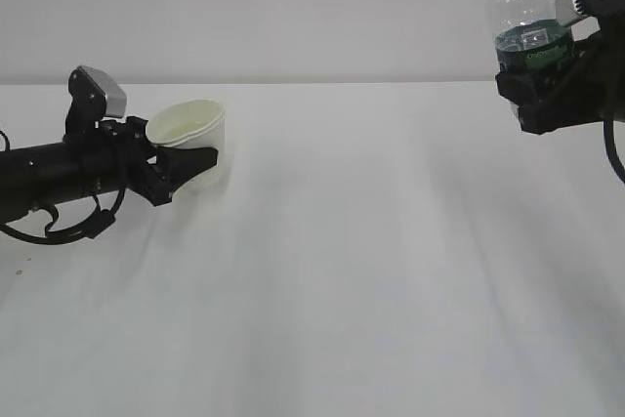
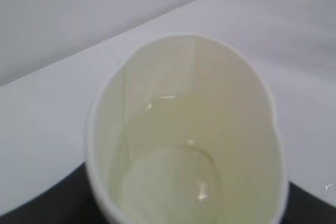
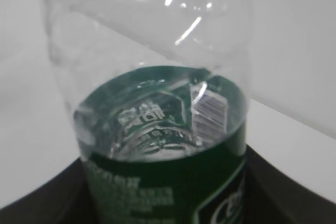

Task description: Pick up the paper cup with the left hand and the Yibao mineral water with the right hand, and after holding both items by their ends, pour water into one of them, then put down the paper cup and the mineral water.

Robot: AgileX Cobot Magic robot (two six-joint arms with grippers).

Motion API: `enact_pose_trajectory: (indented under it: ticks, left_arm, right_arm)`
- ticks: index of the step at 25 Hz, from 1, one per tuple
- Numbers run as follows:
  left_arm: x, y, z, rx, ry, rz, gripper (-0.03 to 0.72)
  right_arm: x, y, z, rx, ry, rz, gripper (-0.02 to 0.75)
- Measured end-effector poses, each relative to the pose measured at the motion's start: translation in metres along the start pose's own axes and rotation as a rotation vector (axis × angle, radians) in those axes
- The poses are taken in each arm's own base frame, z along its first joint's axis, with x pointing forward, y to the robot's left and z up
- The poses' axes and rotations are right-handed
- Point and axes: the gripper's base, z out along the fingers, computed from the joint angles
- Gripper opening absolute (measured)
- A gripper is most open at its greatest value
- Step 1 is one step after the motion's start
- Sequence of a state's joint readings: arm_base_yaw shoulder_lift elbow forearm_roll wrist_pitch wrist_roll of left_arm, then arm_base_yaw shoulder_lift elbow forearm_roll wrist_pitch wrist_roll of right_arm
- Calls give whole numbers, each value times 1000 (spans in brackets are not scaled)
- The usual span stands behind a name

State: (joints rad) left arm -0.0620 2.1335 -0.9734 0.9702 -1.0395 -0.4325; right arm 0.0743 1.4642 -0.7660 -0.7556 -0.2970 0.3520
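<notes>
White surface (image 1: 391, 271) and pale wall are being shown. At left, the paper cup (image 1: 192, 134), holding some water, is being gripped by the left end effector (image 1: 186, 165); at upper right, the Yibao mineral water (image 1: 525, 7) is being clasped upright, off the surface, by the right end effector (image 1: 535, 70).

Exterior camera high, frontal; wrist cameras close.

Yibao mineral water (image 1: 522, 7) top cut off, paper cup (image 1: 200, 139) base hidden by gripper
</notes>
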Motion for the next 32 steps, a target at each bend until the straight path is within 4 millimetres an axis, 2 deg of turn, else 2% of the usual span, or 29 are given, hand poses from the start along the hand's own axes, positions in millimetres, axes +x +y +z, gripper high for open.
enact_pose_trajectory:
  ticks: [6,25,28,32]
  left_arm:
    - [12,0,3,0,-10,-5,426]
    - [13,14,-2,-95,-23,13,421]
    - [19,16,-2,-113,-28,-1,421]
    - [38,16,1,-112,-30,-37,421]
  right_arm:
    - [0,0,0,0,0,0,462]
    - [0,0,0,0,0,0,462]
    - [0,0,0,0,0,0,462]
    - [0,0,0,0,0,0,462]
